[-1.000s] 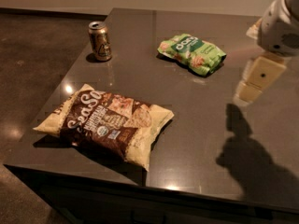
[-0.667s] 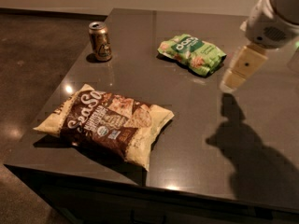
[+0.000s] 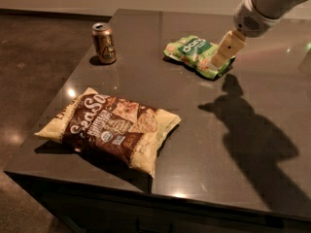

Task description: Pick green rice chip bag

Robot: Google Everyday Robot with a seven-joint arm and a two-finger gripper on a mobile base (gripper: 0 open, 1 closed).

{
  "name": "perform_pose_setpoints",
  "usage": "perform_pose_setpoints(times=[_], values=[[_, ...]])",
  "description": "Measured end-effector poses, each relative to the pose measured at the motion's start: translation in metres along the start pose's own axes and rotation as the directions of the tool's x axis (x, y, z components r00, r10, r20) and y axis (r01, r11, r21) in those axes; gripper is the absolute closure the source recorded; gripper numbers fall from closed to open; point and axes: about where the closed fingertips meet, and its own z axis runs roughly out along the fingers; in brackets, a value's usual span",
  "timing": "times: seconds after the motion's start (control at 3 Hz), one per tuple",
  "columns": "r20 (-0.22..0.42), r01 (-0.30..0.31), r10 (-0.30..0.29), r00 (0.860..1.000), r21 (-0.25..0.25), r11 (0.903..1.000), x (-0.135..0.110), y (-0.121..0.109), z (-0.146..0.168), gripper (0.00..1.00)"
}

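Note:
The green rice chip bag (image 3: 193, 54) lies flat on the dark table (image 3: 243, 144), towards the back middle. It is light green with a dark-green label and white letters. My gripper (image 3: 223, 50) comes in from the upper right on a white arm. Its cream fingers (image 3: 226, 46) hang over the right end of the bag and cover part of it. I cannot tell whether it touches the bag.
A large brown-and-cream chip bag (image 3: 111, 126) lies at the front left of the table. A drink can (image 3: 104, 43) stands upright at the back left. The arm's shadow (image 3: 252, 130) falls across the right of the table. The table's front edge is near.
My gripper has moved left and towards the green bag, from beside its right end to over that end. The bags and the can have not moved.

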Motion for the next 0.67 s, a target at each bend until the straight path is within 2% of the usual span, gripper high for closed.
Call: perform_pose_setpoints(times=[0.33, 0.67], values=[[-0.016, -0.069, 0.070, 0.997, 0.047, 0.9965, -0.008, -0.023, 0.022, 0.00], [-0.055, -0.133, 0.137, 0.989, 0.074, 0.9884, -0.012, -0.043, 0.048, 0.00]])
